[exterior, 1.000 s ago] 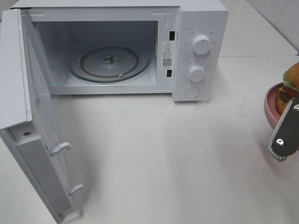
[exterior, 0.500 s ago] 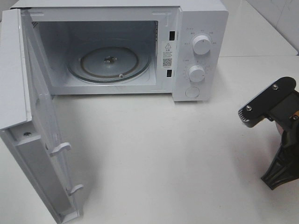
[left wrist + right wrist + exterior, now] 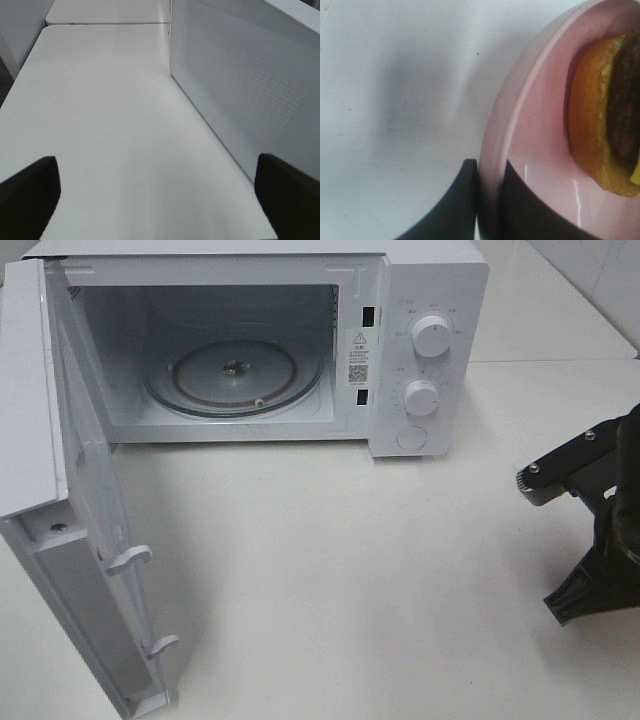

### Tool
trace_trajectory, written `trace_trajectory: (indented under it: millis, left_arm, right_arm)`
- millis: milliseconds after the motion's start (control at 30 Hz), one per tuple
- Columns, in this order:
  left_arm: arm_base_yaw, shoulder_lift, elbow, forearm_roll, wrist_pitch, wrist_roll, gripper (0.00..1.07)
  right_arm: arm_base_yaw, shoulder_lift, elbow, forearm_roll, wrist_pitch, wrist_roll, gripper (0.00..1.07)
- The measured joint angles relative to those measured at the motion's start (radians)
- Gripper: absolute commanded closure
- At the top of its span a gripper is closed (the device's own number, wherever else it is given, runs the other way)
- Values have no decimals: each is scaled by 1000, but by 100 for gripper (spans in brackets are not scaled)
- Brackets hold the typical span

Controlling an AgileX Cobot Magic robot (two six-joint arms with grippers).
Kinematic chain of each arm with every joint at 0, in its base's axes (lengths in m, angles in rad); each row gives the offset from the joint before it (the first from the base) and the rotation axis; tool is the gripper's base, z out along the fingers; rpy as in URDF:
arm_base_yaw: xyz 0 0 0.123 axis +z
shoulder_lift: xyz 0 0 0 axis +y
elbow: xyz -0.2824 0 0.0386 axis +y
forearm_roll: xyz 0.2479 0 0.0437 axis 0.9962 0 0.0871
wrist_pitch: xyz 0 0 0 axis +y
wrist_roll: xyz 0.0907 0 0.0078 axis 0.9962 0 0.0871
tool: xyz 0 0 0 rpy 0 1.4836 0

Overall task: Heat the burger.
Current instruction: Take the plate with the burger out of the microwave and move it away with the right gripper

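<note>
A: Burger (image 3: 600, 120) location?
B: On the pink plate (image 3: 530, 130), only the right wrist view shows it; bun edge and patty visible.
A: Right gripper (image 3: 490, 200)?
B: Clamped on the plate rim, one finger outside, one inside.
A: Left gripper (image 3: 155, 200)?
B: Spread wide, holding nothing, over the white table (image 3: 100, 115) beside the microwave (image 3: 420, 300).
A: Microwave?
B: Door (image 3: 70, 490) swung open, glass turntable (image 3: 235, 375) bare.

microwave (image 3: 300, 340) at table's (image 3: 350, 570) back-left — door (image 3: 70, 500) swung out to its left | turntable (image 3: 235, 375) inside | right gripper (image 3: 487, 200) at table's right edge — straddling plate (image 3: 530, 130) rim | burger (image 3: 605, 115) on plate
</note>
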Motion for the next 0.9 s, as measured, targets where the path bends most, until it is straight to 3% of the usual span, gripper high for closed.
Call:
trace_trajectory:
  millis: [333, 700, 900]
  left_arm:
    - [0, 0, 0, 0, 0, 0, 9]
    - [0, 0, 0, 0, 0, 0, 9]
    - [0, 0, 0, 0, 0, 0, 9]
  right_arm:
    - [-62, 105, -1, -100, -75, 154, 106]
    - [-67, 177, -2, -249, -121, 346, 104]
    - [-67, 232, -2, -264, -131, 376, 104]
